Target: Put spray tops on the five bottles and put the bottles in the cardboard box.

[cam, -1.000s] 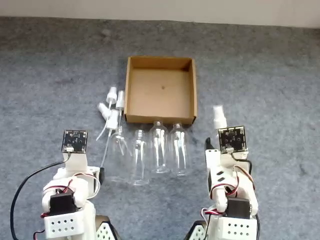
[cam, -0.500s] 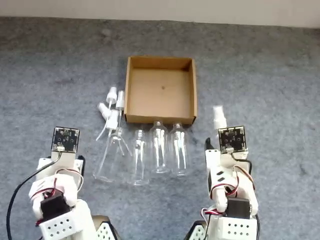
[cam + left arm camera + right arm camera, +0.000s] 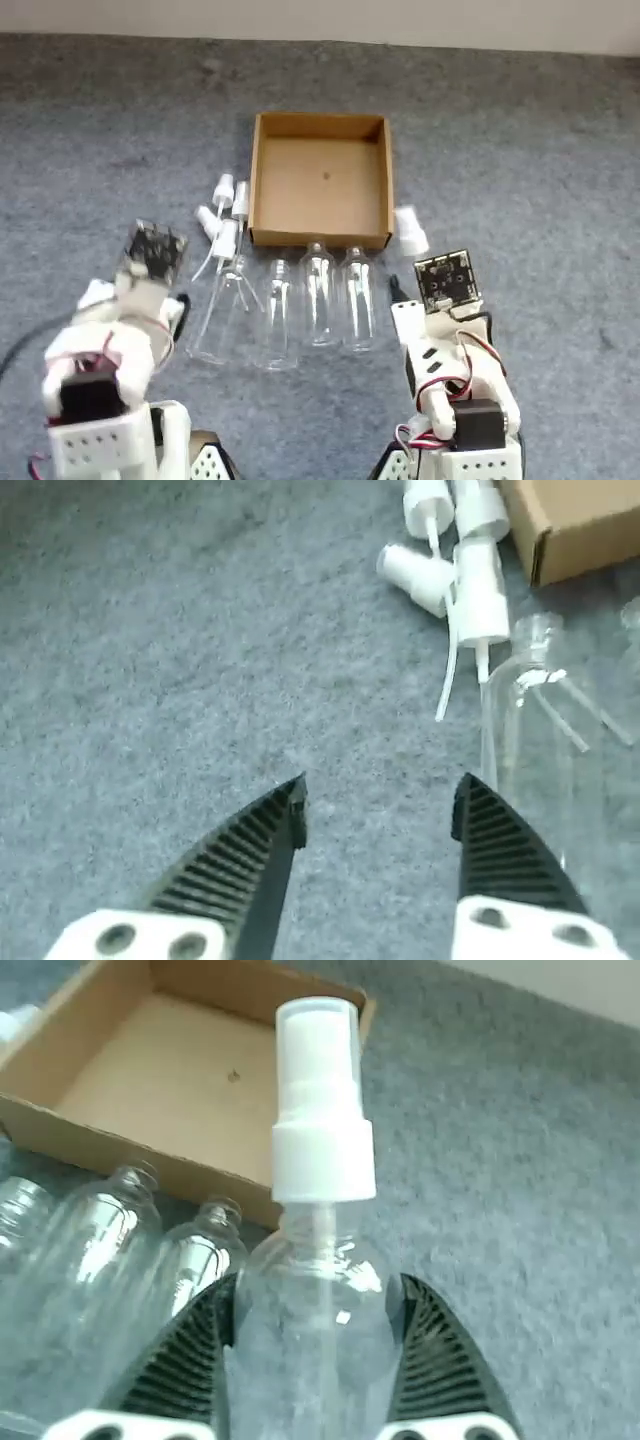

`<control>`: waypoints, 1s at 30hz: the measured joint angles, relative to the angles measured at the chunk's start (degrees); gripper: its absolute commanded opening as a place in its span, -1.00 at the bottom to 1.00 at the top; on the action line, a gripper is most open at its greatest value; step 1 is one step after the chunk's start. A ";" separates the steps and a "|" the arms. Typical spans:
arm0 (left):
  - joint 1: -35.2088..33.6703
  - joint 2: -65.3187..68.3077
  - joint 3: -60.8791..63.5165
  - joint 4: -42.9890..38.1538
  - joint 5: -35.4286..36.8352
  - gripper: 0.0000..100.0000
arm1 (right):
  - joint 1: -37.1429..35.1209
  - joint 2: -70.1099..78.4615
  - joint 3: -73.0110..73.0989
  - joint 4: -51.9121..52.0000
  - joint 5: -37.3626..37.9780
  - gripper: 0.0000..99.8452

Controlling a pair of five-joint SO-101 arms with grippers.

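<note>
Left hand (image 3: 380,790): black ribbed fingers (image 3: 265,845) spread wide, nothing between them. It hangs over bare grey felt-like worktop (image 3: 520,150), at the left end of the bottle row.

Four loose white plastic spray tops (image 3: 225,215) lie in a cluster just left of the box's near-left corner, thin dip tubes trailing toward the arms. One tube ends at the neck of the leftmost bottle.

Four clear plastic bottles without tops (image 3: 290,310) lie on their sides in a row on the worktop, necks toward the box. The leftmost one (image 3: 220,310) is angled off from the rest, and the left hand's fingertip is near its side. The two on the right have their necks just beside the box's near wall.

Shallow brown cardboard box (image 3: 320,190) sits open-topped past the bottles at mid-worktop, with nothing inside.

Right hand (image 3: 318,1295): closed around a fifth clear plastic bottle (image 3: 318,1260), a finger pressed on each side of its body. A white spray top (image 3: 320,1110) sits on this bottle's neck, the tube visible inside. From the high view that top (image 3: 410,230) is just right of the box's near-right corner, outside the box.

Beyond the worktop's far edge runs a pale strip of wall (image 3: 320,20).
</note>
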 measured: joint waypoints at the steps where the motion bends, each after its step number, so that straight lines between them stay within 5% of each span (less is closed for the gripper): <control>1: 0.97 3.87 -4.22 0.18 1.32 -0.57 | -0.97 2.46 -2.11 0.00 0.00 -0.99; 8: 10.20 24.00 -29.89 5.63 10.99 -0.57 | -11.52 30.07 -21.80 0.00 -4.48 -0.99; 14: 13.98 25.32 -34.90 5.54 17.58 -0.56 | -25.85 49.67 -34.99 0.00 -5.71 -0.99; 30: 13.89 25.49 -24.09 -8.53 23.47 -0.56 | -36.84 41.41 -29.89 -1.32 -5.89 -0.99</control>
